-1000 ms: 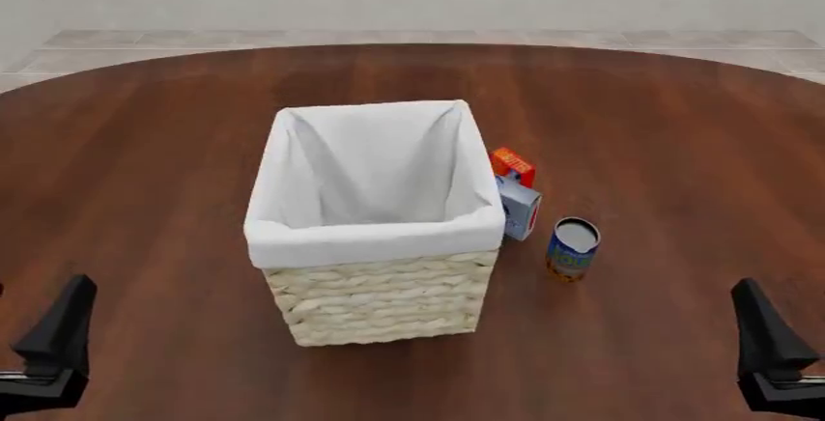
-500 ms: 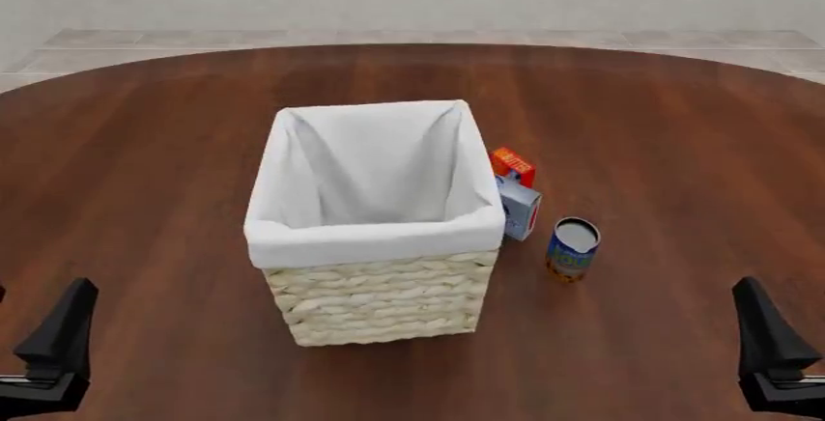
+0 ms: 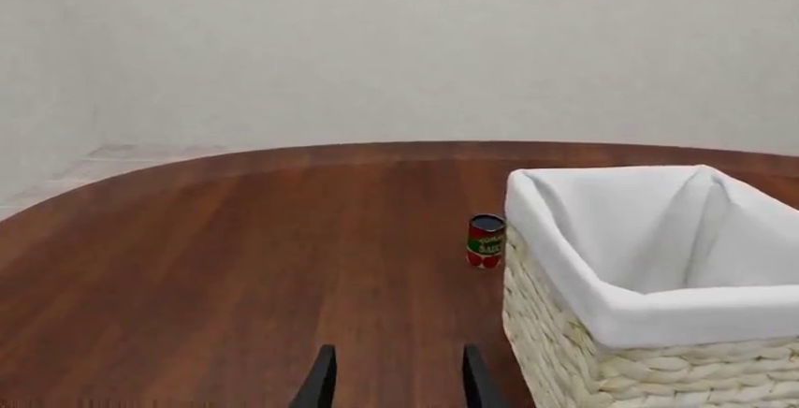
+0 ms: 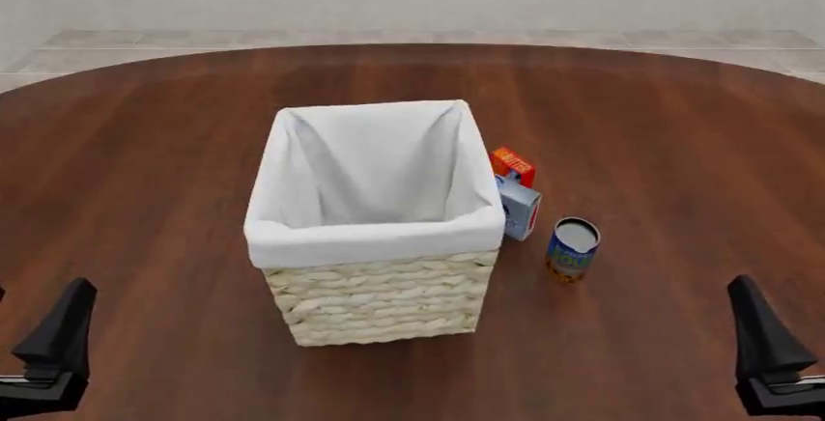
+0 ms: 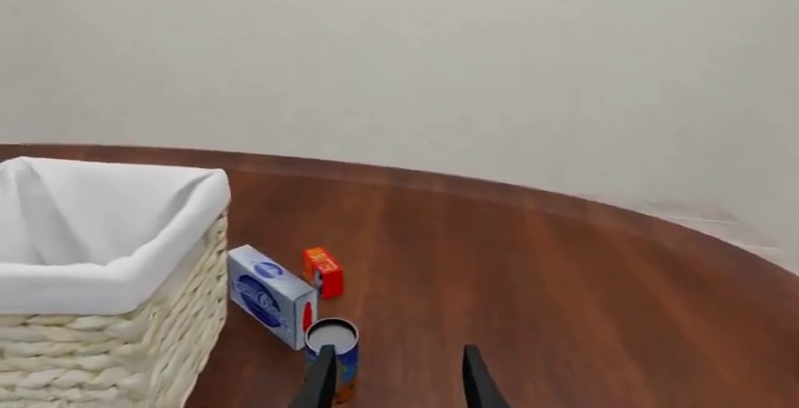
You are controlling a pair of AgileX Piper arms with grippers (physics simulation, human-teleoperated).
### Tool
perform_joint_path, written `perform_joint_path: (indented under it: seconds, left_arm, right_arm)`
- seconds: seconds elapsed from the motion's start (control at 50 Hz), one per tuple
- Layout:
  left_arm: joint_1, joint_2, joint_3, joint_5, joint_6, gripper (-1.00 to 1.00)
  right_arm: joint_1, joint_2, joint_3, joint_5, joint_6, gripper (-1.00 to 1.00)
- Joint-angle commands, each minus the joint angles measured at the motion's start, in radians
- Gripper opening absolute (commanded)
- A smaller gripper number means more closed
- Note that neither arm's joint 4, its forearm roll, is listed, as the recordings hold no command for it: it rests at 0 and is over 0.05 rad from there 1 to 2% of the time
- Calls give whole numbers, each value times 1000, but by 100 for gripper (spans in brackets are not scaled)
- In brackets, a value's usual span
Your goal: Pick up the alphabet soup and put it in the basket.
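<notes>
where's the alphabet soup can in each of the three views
Front view: the alphabet soup stands upright on the table, right of the basket, just past the white-and-blue carton.
Right wrist view: the same can is close ahead, partly behind one of the fingers.
Left wrist view: not in it; the small can there is red.
Shared landmark: the basket, seen in all three.
</notes>
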State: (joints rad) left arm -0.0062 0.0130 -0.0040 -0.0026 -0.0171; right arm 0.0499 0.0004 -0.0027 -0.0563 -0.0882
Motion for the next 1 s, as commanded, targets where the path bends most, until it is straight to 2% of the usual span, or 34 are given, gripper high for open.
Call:
perform_joint_path:
  seconds: [0.02,0.28,0.34,0.44,0.46,0.48,0.5,0.6,0.76,0.78,0.8,0.82,0.88,0.92,1.0]
  left_arm:
    - [5,0,0,0,-6,100]
    - [8,2,0,0,-8,100]
    - [8,2,0,0,-8,100]
    - [9,2,0,0,-10,100]
    - [10,2,0,0,-12,100]
    - [10,2,0,0,-12,100]
    - [10,1,0,0,-13,100]
    - [11,0,0,0,-16,100]
    - [11,1,0,0,-15,100]
    - [11,1,0,0,-15,100]
    - [11,1,0,0,-15,100]
    - [11,1,0,0,-15,100]
    - [11,1,0,0,-15,100]
    - [11,1,0,0,-15,100]
    - [11,1,0,0,-16,100]
  right_arm:
    - [37,0,1,-13,-35,100]
    - [74,0,1,-2,-39,100]
    - [105,0,0,31,-46,100]
    - [143,42,0,35,-24,100]
    - [158,242,-200,-7,-4,100]
    - [155,384,-335,20,-7,100]
    - [154,397,-357,30,-10,100]
    - [178,404,-349,28,-5,100]
    - [223,420,-314,6,-33,100]
    - [185,508,-418,72,-55,100]
    - [200,518,-513,145,-46,100]
    - [203,531,-551,178,-35,100]
    - [204,536,-548,173,-4,100]
    - [204,536,-548,173,-4,100]
    - [151,575,-523,134,-32,100]
